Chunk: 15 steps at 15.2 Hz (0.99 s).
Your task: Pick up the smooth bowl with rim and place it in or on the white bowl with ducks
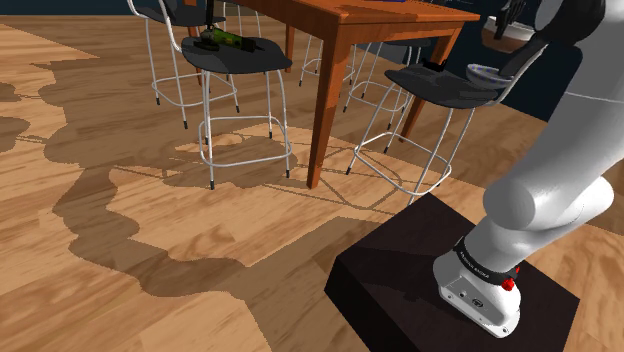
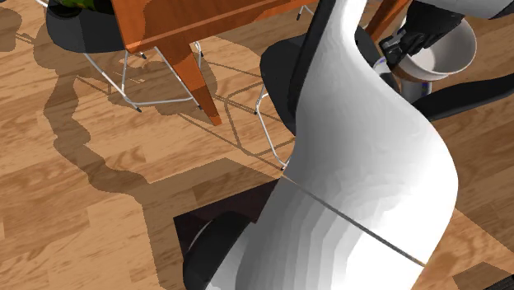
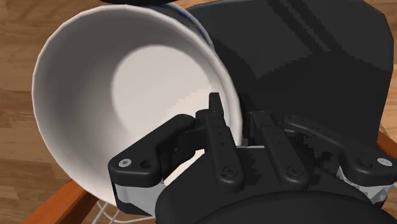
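Note:
My gripper (image 3: 236, 118) is shut on the rim of a smooth white bowl (image 3: 127, 89), one finger inside the wall and one outside. The bowl is tilted and hangs above a black chair seat (image 3: 299, 57). Just past its far edge peeks the rim of a second white bowl with blue markings (image 3: 194, 22). In the second exterior view the gripper (image 2: 405, 45) holds the smooth bowl (image 2: 449, 49) just over the other bowl (image 2: 409, 84), which sits on the chair. The shoulder view shows that bowl (image 1: 486, 72) on the black seat (image 1: 435, 82) beside the arm.
A wooden table (image 1: 370, 25) stands behind the chair, with a leg (image 1: 322, 120) close to the chair's wire frame. Another stool (image 1: 235, 55) carries a green object (image 1: 222, 40). The dark stand (image 1: 400, 280) is on the wooden floor.

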{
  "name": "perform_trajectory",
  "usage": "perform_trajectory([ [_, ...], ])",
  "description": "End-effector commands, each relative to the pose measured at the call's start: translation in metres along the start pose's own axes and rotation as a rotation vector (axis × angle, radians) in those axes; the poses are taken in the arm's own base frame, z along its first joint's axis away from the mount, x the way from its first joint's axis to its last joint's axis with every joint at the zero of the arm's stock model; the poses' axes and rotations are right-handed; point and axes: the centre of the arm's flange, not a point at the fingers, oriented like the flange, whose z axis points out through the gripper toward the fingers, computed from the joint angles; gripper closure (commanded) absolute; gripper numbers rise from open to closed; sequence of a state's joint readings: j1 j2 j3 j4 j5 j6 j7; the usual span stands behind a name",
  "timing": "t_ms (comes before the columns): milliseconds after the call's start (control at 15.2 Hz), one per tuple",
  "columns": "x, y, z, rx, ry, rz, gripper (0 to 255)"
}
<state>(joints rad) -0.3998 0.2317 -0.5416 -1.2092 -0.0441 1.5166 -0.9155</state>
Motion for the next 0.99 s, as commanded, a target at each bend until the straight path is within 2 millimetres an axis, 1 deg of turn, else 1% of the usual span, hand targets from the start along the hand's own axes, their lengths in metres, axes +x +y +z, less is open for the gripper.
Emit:
perform_trajectory([
  [0, -0.004, 0.027, 0.006, -0.001, 0.001, -0.003, 255],
  [66, -0.005, 0.040, 0.008, -0.001, 0.001, -0.003, 255],
  [924, -0.001, 0.028, 0.075, -0.001, 0.001, -0.003, 255],
])
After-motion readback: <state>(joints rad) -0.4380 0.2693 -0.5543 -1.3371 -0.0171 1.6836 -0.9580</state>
